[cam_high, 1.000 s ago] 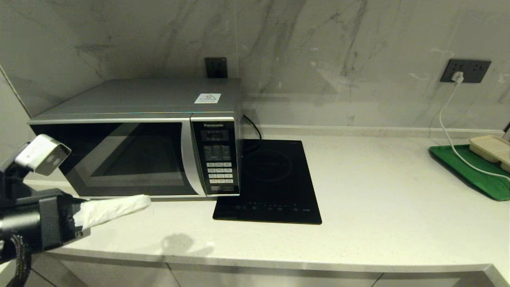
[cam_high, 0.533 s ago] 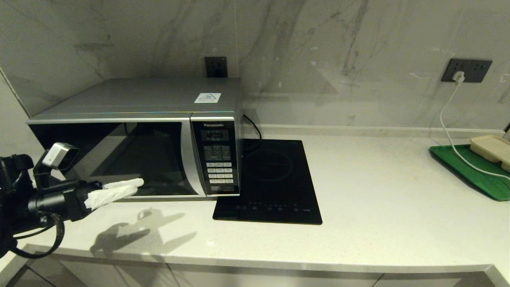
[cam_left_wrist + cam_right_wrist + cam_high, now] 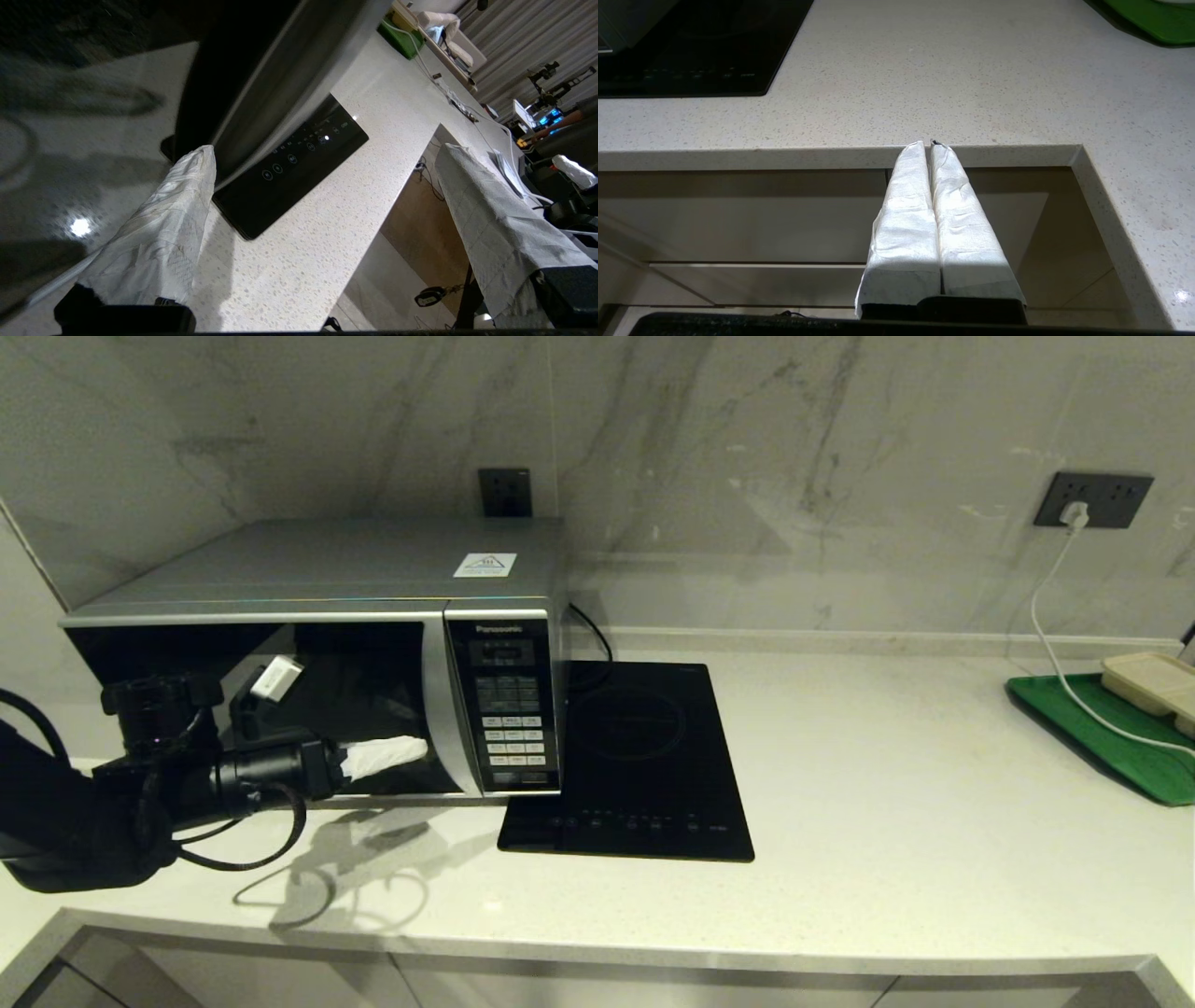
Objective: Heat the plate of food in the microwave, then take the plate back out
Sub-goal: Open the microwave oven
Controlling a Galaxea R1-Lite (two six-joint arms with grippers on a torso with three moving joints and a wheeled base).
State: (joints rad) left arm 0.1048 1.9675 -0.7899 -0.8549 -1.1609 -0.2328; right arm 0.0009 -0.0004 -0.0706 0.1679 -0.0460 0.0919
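Left tool (image 3: pixel 397 753) spread wide, grasping nothing, level before the microwave (image 3: pixel 317 653) door's lower right; door's silver edge strip lies at three o'clock, just beside.

Right tool (image 3: pixel 930 144) clenched, parked above counter (image 3: pixel 924 93) height.

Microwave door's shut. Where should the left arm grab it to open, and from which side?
Probably the silver strip on the door's right edge, beside the keypad panel of the microwave; no separate handle shows. Come from the front: the left gripper, jaws open, is already level at that edge.
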